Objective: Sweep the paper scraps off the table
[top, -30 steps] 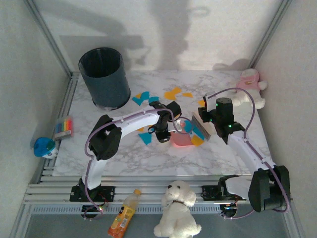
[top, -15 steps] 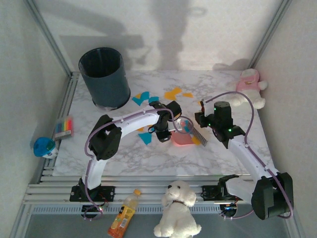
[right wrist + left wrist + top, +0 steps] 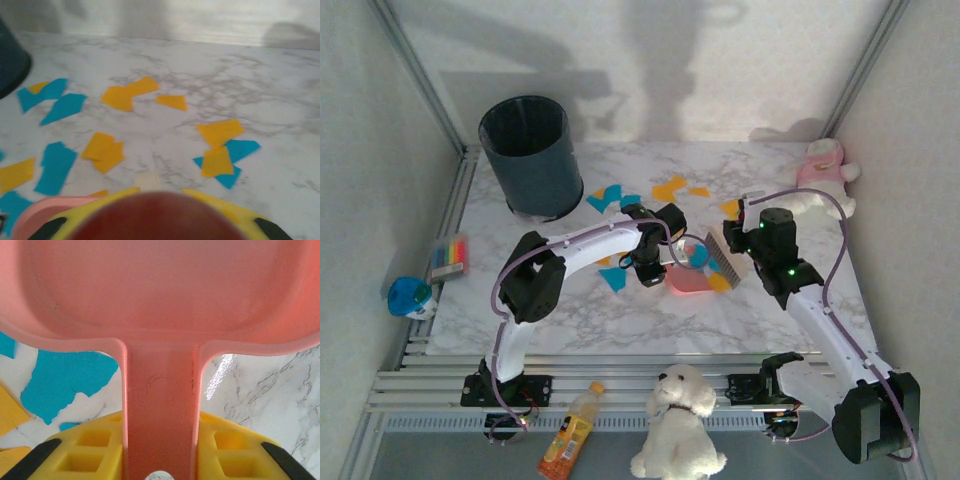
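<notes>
Fingers of left gripper [image 3: 160,457]: clamped on handle of pink dustpan [image 3: 160,295]. Right gripper [image 3: 150,217]: closed on brush [image 3: 724,256], just beside pan mouth. Paper scraps [image 3: 120,96]: mostly loose across marble table [image 3: 285,85]. Sweeping judged barely begun. No legible writing.

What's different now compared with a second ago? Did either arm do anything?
The right claw swung its brush left toward the pink dustpan, then drew it back right, to about where it started. Nothing was picked up or released. The left claw kept gripping the dustpan in place, and the paper scraps farther back on the table lie as before.
</notes>
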Controlling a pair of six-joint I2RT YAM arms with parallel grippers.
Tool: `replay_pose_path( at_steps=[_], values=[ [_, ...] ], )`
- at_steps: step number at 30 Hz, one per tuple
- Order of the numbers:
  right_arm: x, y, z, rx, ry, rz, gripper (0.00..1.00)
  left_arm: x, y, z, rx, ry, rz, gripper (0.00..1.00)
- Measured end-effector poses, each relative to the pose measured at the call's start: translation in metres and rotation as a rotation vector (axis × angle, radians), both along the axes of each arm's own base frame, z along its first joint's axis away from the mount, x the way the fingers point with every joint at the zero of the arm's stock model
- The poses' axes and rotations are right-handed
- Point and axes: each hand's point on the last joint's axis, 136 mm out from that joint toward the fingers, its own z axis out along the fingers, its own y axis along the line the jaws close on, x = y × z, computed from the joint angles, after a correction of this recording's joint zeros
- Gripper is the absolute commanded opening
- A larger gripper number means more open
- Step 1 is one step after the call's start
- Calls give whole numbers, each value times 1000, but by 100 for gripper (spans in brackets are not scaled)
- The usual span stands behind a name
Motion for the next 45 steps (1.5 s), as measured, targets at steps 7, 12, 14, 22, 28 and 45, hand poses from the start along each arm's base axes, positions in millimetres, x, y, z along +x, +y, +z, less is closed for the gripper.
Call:
replay_pose_path(
  at_steps=[7, 12, 14, 22, 28, 45],
  values=[
    [1, -36, -20, -80, -1, -192, 0, 0, 0, 0, 0, 0, 0, 0],
    [0, -50, -30, -102, -8, -268, 0, 0, 0, 0, 0, 0, 0, 0],
    [0, -54, -32, -108, -15, -290, 0, 0, 0, 0, 0, 0, -1, 0],
    [7, -47, -33, -85, -34, -299, 0, -1, 1, -2, 2, 1, -13, 0],
    [11, -27, -35, -50, -42, -258, 0, -1, 0, -2, 1, -1, -23, 0],
    [9, 16, -46, 29, 1, -98, 0, -1, 0, -3, 2, 0, -26, 0]
  ],
)
